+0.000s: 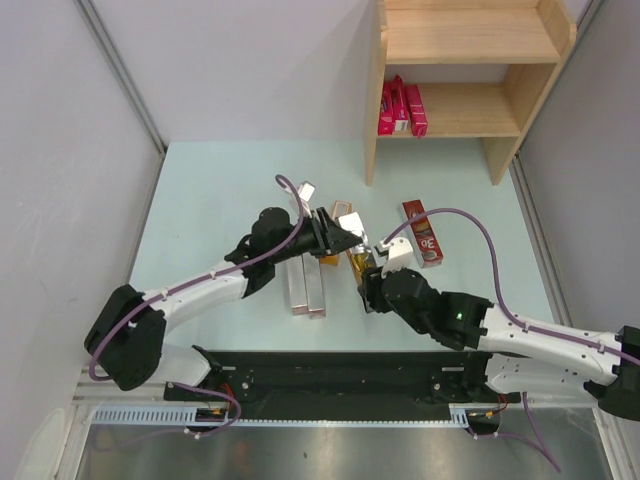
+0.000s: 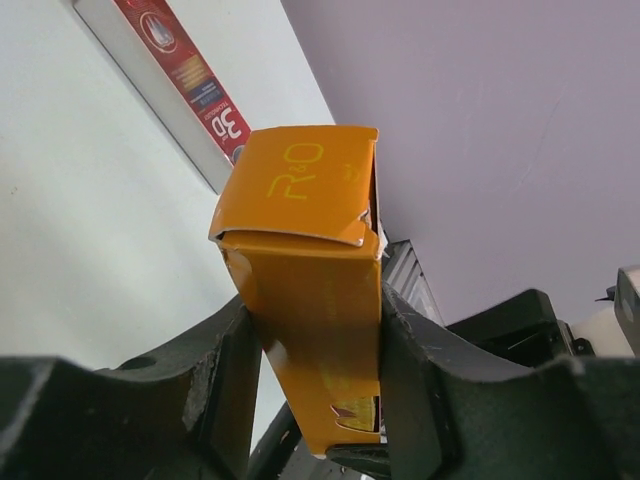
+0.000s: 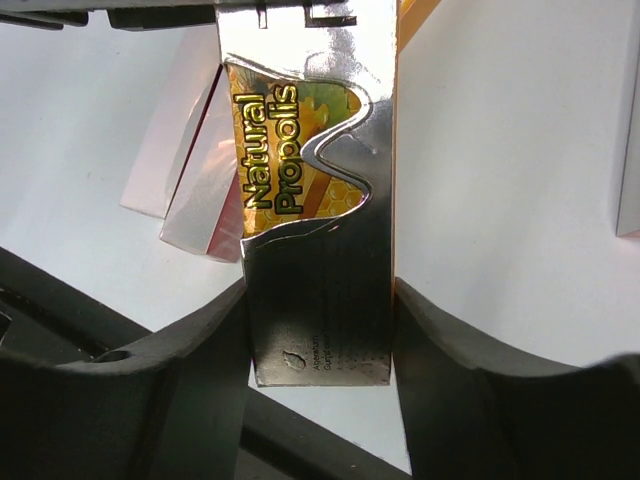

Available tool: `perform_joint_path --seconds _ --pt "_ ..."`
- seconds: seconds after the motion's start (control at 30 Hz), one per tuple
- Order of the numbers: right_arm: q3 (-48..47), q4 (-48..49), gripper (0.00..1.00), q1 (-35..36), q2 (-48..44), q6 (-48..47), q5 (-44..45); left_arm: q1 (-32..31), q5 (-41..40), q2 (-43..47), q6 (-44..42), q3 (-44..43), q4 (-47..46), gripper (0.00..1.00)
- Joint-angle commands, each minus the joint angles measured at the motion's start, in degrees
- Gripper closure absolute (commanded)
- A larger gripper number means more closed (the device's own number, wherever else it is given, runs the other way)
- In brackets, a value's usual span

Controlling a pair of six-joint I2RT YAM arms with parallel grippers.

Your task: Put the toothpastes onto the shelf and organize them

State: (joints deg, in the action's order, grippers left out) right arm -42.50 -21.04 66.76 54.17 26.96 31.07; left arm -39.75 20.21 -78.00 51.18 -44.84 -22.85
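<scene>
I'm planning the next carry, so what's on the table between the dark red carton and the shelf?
Nothing: in the top view, the table between the dark red carton and the shelf is bare.

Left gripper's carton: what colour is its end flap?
Orange cardboard end flap, yellow lettering; clearest in left wrist view.

Pink cartons (image 1: 401, 108) on lower shelf (image 1: 470, 110)
</scene>
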Motion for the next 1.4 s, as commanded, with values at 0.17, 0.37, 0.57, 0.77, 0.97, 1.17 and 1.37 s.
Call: perform_joint_path --seconds 0.17,0.37,0.57,0.77,0.97,1.17,1.37 --pt "-2.67 5.83 0.23 0.47 -0.03 -1.03 -0.48 5.2 4.4 3.64 -0.37 1.33 -3.34 0.64" --pt "-3.2 8.99 0.18 -1.54 -1.79 -2.0 -5.92 9.68 5.81 6.62 -2.84 1.07 -0.62 0.64" --pt "-3.91 12.59 0.17 -12.08 -1.27 -1.04 -23.13 14.17 9.76 8.73 -5.12 -0.42 1.67 0.64" --pt "-3.91 20.4 0.16 -26.56 2.16 2.56 -52.04 18.82 18.63 9.27 -3.29 -2.0 -3.07 0.67" --pt "-3.12 31.31 0.14 -30.29 6.2 6.17 -67.8 20.94 25.57 8.04 0.67 -4.46 -9.13 0.67" --pt "-1.71 34.04 0.15 -30.11 7.79 7.49 -69.57 21.2 29.01 4.79 9.36 -4.03 -20.82 0.67" --pt "0.66 37.73 0.18 -30.11 7.61 9.95 -69.22 21.2 29.28 2.15 15.7 -2.63 -30.74 0.68"
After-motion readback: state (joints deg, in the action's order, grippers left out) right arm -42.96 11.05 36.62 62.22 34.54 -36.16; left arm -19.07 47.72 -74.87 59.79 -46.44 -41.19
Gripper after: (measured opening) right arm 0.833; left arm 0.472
